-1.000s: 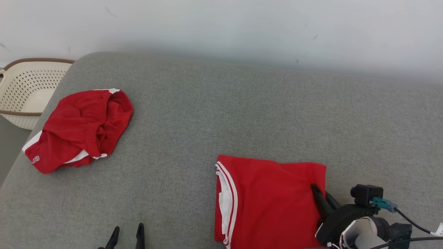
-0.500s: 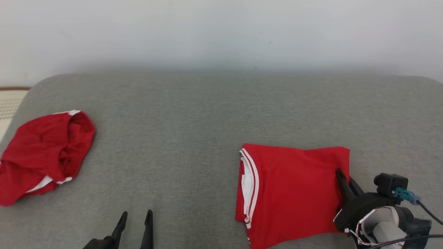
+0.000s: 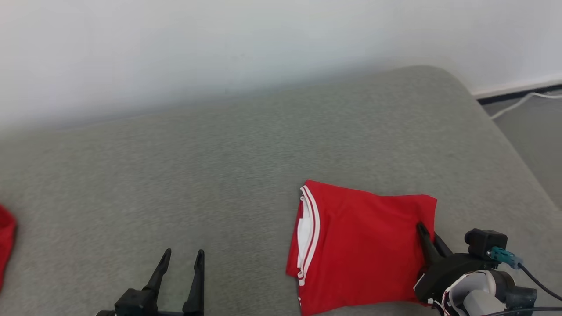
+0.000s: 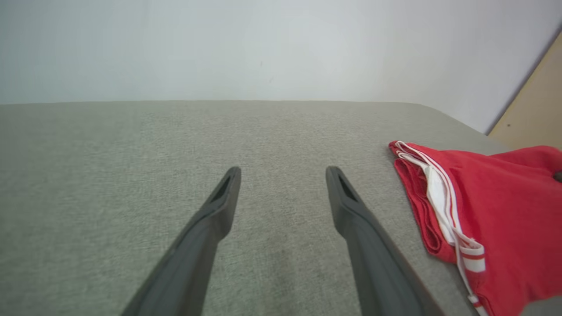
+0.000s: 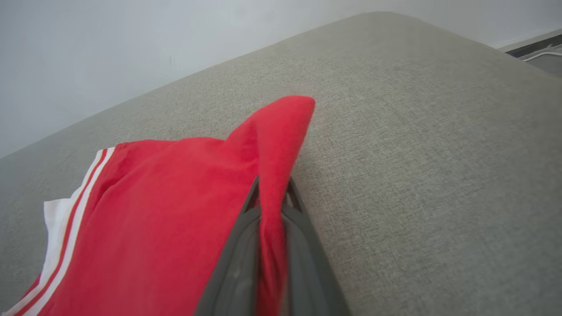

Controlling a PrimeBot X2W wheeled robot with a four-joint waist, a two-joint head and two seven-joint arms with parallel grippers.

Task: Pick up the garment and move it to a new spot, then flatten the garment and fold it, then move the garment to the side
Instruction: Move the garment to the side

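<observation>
At the far left edge of the grey padded surface (image 3: 219,175), a sliver of a second red cloth (image 3: 5,250) is seen, cut off by the frame. Further right, by the front edge and left of the middle, the left end effector (image 3: 183,252) is held over bare grey fabric. Its fingers are spread wide and nothing is held between them. In the left wrist view the same spread is shown by the left end effector (image 4: 283,172), with only grey weave between the two dark fingers (image 4: 219,206).

To the right of it, with a gap between, the folded red garment (image 3: 364,245) is laid toward the front right part of the padded surface. White and red striped trim and a white inner layer are shown along its left side, and the same trim is seen on the garment (image 4: 505,210) from the left wrist.

The garment's right edge is gripped by the right end effector (image 3: 428,231). In the right wrist view the right end effector (image 5: 273,184) is narrowed tightly on a ridge of the garment (image 5: 153,210), and the corner beyond the fingertips is raised into a peak.

Past the rounded right edge of the surface, a white cable (image 3: 518,103) is laid on the floor (image 3: 535,140).
</observation>
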